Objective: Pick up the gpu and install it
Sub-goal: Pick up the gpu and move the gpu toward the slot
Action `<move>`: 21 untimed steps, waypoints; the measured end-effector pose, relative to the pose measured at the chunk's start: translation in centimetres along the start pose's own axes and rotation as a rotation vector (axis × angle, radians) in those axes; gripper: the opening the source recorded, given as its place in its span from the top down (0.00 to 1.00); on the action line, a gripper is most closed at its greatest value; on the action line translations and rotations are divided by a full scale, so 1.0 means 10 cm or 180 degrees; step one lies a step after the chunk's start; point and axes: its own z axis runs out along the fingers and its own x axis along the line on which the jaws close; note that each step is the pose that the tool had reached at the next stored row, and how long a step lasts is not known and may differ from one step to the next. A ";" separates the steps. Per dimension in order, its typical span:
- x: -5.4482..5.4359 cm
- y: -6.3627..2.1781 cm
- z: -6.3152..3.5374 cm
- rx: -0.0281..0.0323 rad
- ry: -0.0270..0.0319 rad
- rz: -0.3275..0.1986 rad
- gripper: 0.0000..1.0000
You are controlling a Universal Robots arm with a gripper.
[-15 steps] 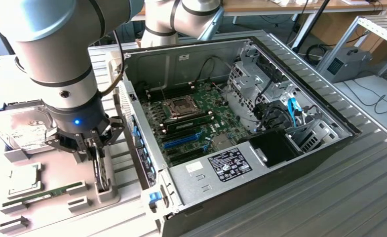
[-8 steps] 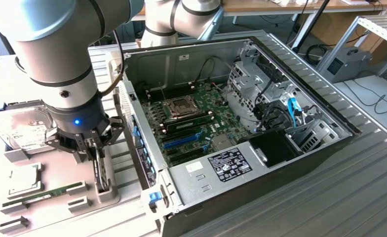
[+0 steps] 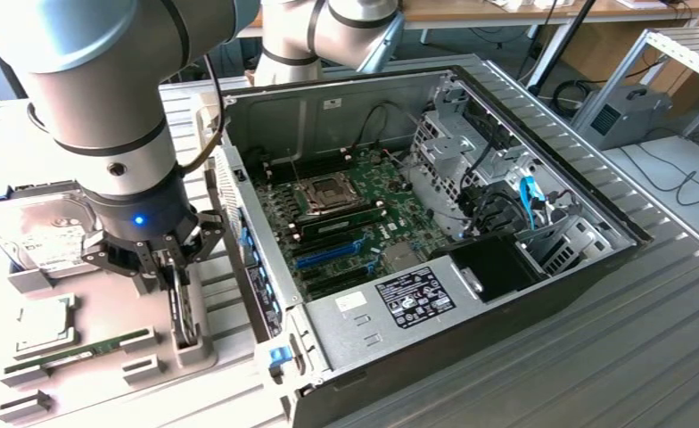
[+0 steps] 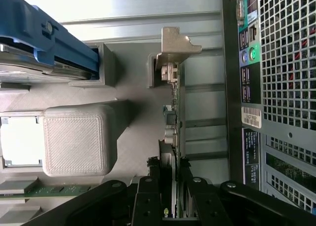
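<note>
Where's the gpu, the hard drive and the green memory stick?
gpu (image 4: 175, 116): wrist view, on its thin edge, midway along.
hard drive (image 3: 43, 230): exterior view, on its top face.
memory stick (image 3: 82, 350): exterior view, on its green middle.

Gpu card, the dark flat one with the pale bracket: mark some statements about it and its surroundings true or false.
1. The dark flat gpu card stands on edge in a grey plastic holder. True.
2. The gripper has fingers on both faces of the card. True.
3. The card sits in a motherboard slot. False: it is outside the open black computer case.
4. The narrow green memory stick lies inside the case. False: it lies outside, near the holder.
</note>
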 end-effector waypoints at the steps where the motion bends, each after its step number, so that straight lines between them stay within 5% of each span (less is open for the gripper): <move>1: 0.00 0.000 0.000 0.0004 0.0000 0.0000 0.74; 21: 0.00 0.000 0.000 0.0052 -0.0004 -0.0002 0.74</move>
